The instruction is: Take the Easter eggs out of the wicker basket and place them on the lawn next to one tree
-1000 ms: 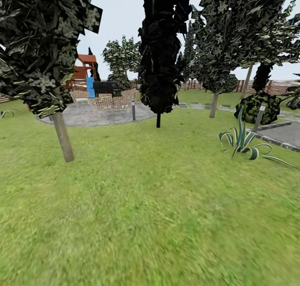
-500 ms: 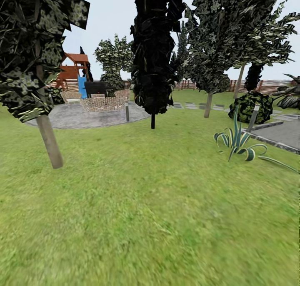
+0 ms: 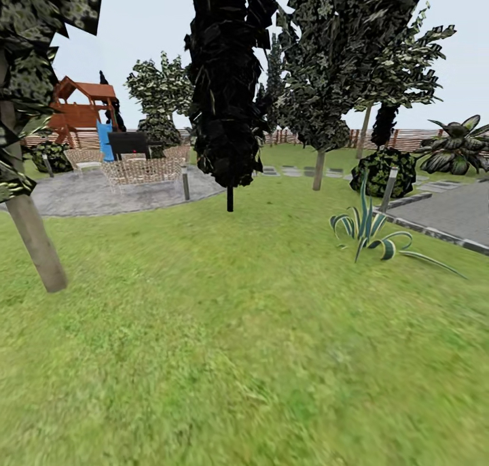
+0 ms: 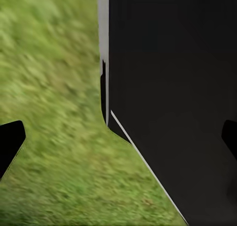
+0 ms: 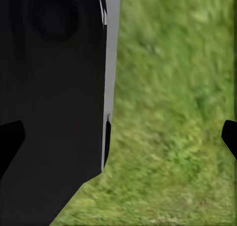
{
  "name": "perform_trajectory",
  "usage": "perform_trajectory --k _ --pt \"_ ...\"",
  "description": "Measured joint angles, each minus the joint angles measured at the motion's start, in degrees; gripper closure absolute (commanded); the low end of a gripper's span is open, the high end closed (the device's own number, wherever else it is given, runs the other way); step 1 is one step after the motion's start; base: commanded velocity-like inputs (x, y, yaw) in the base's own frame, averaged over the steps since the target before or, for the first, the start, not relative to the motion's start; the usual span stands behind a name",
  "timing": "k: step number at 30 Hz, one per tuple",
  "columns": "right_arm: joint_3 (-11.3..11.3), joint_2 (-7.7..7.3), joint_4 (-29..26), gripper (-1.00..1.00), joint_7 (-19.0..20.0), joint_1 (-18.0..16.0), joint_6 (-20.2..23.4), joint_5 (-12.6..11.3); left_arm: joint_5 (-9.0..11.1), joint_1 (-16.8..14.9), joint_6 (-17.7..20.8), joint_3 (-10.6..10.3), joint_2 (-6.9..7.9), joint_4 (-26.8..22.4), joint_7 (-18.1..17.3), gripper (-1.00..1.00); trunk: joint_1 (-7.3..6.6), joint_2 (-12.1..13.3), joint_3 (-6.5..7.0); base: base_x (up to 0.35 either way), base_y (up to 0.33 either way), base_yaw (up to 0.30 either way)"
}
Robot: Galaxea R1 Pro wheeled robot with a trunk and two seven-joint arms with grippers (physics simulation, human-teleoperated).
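lawn [image 3: 244,357]: mottled green grass covering the whole near ground in the head view and running back to the paving on both sides; blurred grass also lies under both wrist cameras.
tree [image 3: 30,235]: plain grey-brown leaning trunk rooted at the lawn's left edge, dark blocky crown cut off by the frame above it.
dark tree [image 3: 227,85]: near-black column of foliage on a thin dark stem, standing mid-lawn toward the far side.
far trees [image 3: 339,65]: two or more grey-green crowns on pale trunks, right of the dark tree, at the far edge of the lawn.
paved circle [image 3: 88,191]: grey paving beyond the lawn's far-left edge, carrying woven garden furniture and a short post light.
play frame [image 3: 81,109]: red-brown wooden structure with a blue panel, behind the paved circle.
grey path [image 3: 448,218]: paving with a pale kerb along the lawn's right edge.
agave [image 3: 367,228]: striped spiky plant on the lawn near its right edge, just short of the kerb.
left tool [image 4: 118,137]: two dark fingertips at opposite sides of the left wrist view, set wide apart, nothing between them; a black robot body part stands in front of the grass.
right tool [image 5: 118,137]: fingertips likewise far apart, holding nothing, with grass and a black robot body part beyond.
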Motion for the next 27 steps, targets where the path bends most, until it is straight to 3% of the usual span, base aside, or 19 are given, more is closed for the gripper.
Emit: perform_trajectory --k 27 --pt "0.00 0.09 0.00 -1.00 -0.05 -0.04 0.11 0.00 0.00 0.00 0.02 0.00 0.00 0.00 0.00 -1.00 0.00 0.00 0.00 0.338 0.000 0.000"
